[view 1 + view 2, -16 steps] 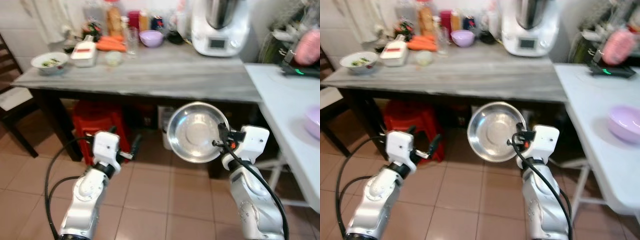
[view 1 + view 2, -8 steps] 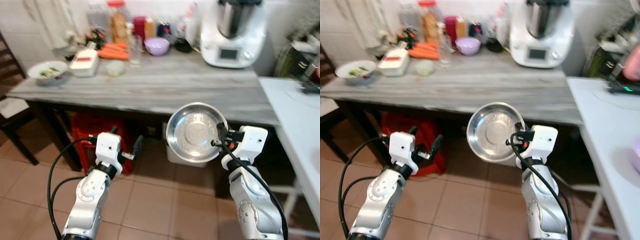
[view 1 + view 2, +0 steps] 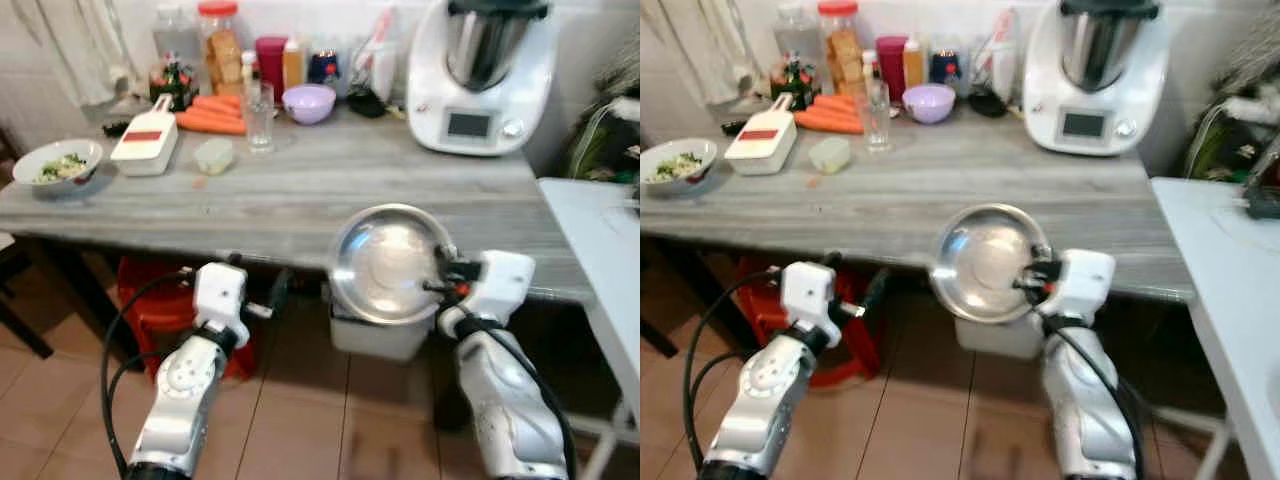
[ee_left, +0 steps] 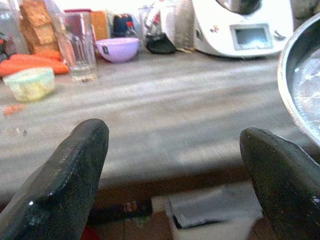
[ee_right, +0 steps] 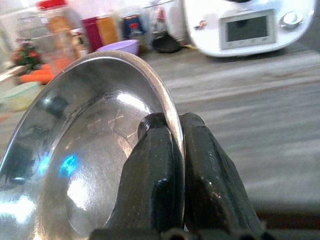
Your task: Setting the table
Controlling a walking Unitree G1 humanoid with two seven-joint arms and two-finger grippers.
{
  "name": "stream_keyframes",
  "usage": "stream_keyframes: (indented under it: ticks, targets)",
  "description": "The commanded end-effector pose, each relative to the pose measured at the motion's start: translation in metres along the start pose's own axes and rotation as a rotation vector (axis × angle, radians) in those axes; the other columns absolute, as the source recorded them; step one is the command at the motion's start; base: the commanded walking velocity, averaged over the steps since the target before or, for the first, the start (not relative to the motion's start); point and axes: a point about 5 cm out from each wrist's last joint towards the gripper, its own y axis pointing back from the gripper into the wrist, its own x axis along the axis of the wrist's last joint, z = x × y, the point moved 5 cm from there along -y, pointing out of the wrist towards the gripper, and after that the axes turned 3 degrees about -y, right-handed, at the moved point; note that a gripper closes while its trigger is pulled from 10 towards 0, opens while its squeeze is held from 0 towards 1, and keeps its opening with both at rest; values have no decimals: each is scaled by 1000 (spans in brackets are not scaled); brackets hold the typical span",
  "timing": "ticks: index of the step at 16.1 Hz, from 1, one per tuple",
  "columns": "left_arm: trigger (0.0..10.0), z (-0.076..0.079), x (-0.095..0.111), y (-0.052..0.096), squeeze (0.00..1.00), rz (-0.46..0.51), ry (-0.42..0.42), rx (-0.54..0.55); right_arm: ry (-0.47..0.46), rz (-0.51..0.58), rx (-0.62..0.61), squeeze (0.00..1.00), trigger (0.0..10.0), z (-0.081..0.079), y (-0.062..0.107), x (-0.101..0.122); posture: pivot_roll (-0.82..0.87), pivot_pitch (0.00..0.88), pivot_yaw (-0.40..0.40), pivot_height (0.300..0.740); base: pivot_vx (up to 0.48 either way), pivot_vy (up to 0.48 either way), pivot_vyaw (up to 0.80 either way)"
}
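Steel bowl point(image 3: 388, 262), shallow and shiny, pinched by its rim in the right claw point(image 3: 443, 277), one finger inside the rim and one outside; held on edge in the air just before the near edge of the grey wooden table point(image 3: 300, 195), not yet over it. Carrying step, by the look of it: bowl brought up for setting down; next move likely calls for lifting it past the near edge, levelling it, and lowering onto the bare middle stretch. Left claw point(image 3: 262, 298) spread wide and empty, low before the same near edge.

Counted on the table: one white bowl of greens point(image 3: 52, 163) at the left end; one white grater point(image 3: 145, 146); one drinking glass point(image 3: 260, 115); one lilac bowl point(image 3: 309, 102) and one white kitchen machine point(image 3: 483, 60) along the far edge; one small lidded tub point(image 3: 214, 155); carrots point(image 3: 213, 114) bunched, number unclear.
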Motion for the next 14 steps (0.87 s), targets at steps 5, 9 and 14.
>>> stream_keyframes:
  ticks: [5, 9, 14]
  targets:
    - [10000, -6, 1, 1, 0, 0, -23, 3, -25, 17, 19, 0, 10000, -11, -5, 3, 10, 0, -7, 740, 480, 0, 0]
    - [10000, -14, -4, 7, 0, -21, -28, 7, -14, -11, -23, 0, 10000, 1, -8, -6, 14, 0, -7, 740, 176, 0, 0]
    - [10000, -19, -9, 20, 0, -36, -51, -17, -110, -83, -89, 0, 10000, 7, -23, -22, 30, 0, -4, 740, 0, 0, 0]
